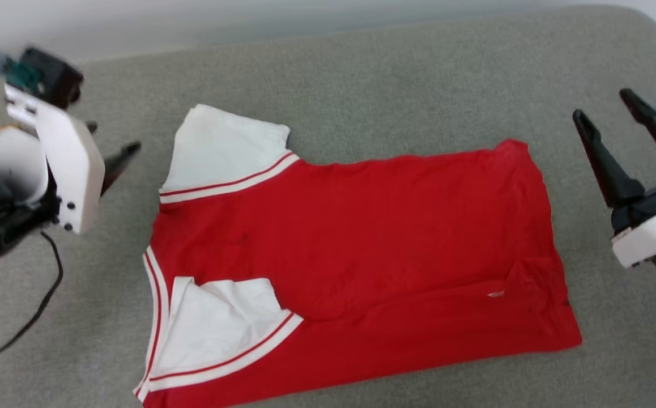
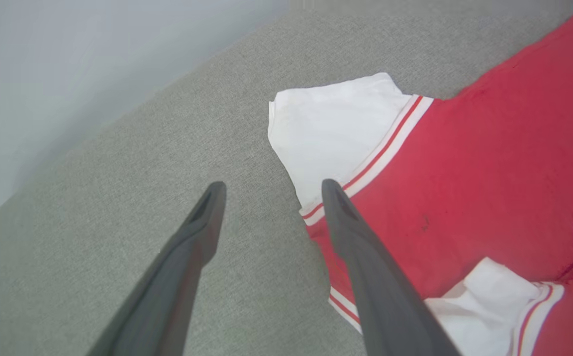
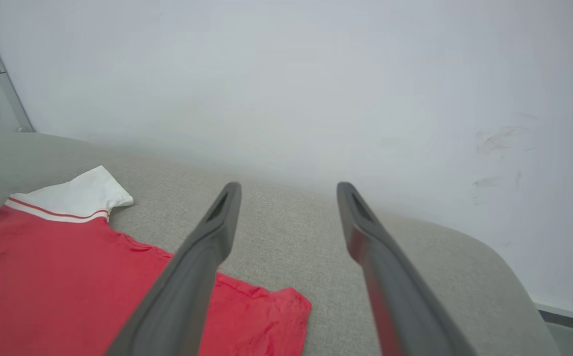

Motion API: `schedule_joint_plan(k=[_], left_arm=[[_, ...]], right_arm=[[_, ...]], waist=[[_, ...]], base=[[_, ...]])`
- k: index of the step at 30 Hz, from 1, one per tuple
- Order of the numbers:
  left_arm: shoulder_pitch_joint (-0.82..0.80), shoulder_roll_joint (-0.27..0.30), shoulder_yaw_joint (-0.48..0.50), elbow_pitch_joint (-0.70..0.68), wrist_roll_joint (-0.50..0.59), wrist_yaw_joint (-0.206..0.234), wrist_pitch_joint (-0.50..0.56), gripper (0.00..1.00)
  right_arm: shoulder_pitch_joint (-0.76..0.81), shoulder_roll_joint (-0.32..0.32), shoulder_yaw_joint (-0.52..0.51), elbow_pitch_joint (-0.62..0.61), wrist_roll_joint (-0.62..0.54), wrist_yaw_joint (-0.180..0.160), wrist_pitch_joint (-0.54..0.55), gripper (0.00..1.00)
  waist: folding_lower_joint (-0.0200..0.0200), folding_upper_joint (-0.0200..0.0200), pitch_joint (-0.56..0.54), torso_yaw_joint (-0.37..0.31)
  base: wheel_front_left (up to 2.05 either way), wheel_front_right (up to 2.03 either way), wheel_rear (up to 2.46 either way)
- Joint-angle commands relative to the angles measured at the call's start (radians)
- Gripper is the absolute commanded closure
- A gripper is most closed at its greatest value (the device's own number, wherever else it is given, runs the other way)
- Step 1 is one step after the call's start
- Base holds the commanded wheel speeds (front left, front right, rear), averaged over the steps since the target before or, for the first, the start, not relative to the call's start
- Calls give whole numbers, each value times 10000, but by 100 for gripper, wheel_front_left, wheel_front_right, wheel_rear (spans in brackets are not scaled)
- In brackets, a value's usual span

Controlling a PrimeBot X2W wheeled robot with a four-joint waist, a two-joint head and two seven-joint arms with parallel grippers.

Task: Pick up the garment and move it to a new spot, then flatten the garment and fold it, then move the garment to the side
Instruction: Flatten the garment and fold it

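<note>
The garment point(image 1: 356, 249), a red jersey with white sleeves and striped trim, lies flat across the grey cushion, neck end to the left. One white sleeve point(image 1: 226, 150) spreads at the far left corner and the other point(image 1: 220, 323) is folded in over the red body. Left of the far sleeve my left gripper point(image 2: 271, 188) hovers open, holding nothing; the jersey point(image 2: 489, 188) spreads to its right. My right gripper point(image 1: 608, 116) stands open and empty off the hem end. In the right wrist view its open fingers point(image 3: 286, 190) point past the jersey's corner point(image 3: 266, 311).
The grey upholstered surface point(image 1: 362, 85) carries the jersey and ends at a pale wall point(image 3: 316, 74) behind. Its rounded corner point(image 3: 504, 277) lies to the right. A black cable point(image 1: 33, 317) hangs from my left arm at the lower left.
</note>
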Motion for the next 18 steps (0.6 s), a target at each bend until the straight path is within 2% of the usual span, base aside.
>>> schedule_joint_plan(k=[1, 5, 9, 12, 13, 18], left_arm=[[-367, -124, 103, 163, 74, -32, 94, 0], [-1304, -380, 136, 660, 174, -175, 661, 0], [-2282, -648, 180, 1158, -24, -343, 1627, 0], [-2981, -815, 120, 1385, -247, -414, 2646, 0], [-2981, -815, 120, 1385, -247, -414, 2646, 0], [-3907, -1023, -119, 1678, -207, -342, 4059, 0]], right_arm=[[447, 391, -500, -266, -383, -8, -112, 0], [1550, 1375, -1902, -1331, -1507, -8, -7, 0], [2497, 2199, -2778, -2460, -2277, -8, 227, 0], [2916, 2646, -3083, -3108, -2597, -8, 466, 0], [2916, 2646, -3083, -3108, -2597, -8, 466, 0], [3116, 3063, -3115, -3801, -2587, -8, 901, 0]], waist=[[0, -1, 478, -217], [0, -1, 1121, -409], [0, -1, 1795, -585], [0, -1, 2282, -743], [0, -1, 2282, -743], [0, -1, 2985, -969]], base=[[0, 0, 0], [0, 0, 0], [0, 0, 0], [0, 0, 0], [0, 0, 0], [0, 0, 0]])
